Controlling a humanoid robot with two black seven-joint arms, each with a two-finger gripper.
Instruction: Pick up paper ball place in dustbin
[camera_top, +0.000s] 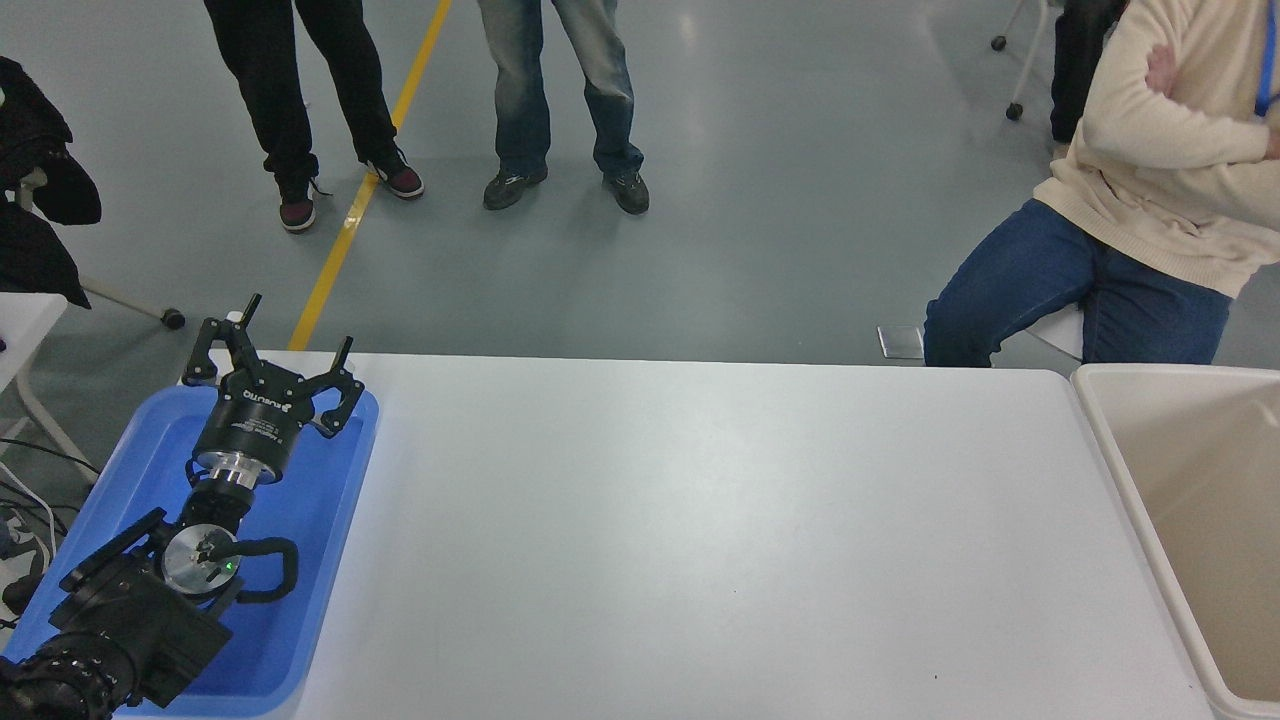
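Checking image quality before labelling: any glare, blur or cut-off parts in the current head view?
Head view: sharp overall, no motion blur; soft overhead glare on the white table and grey floor; the dustbin is cropped at the right edge; the left gripper over the blue tray is crisp; the right arm is out of frame.

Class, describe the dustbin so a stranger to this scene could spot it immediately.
Start at the white table and go to its right end. The dustbin stands there, partly cut off by the picture's edge. Unlike the shallow blue tray at the left end, it is beige, deep and thick-rimmed.
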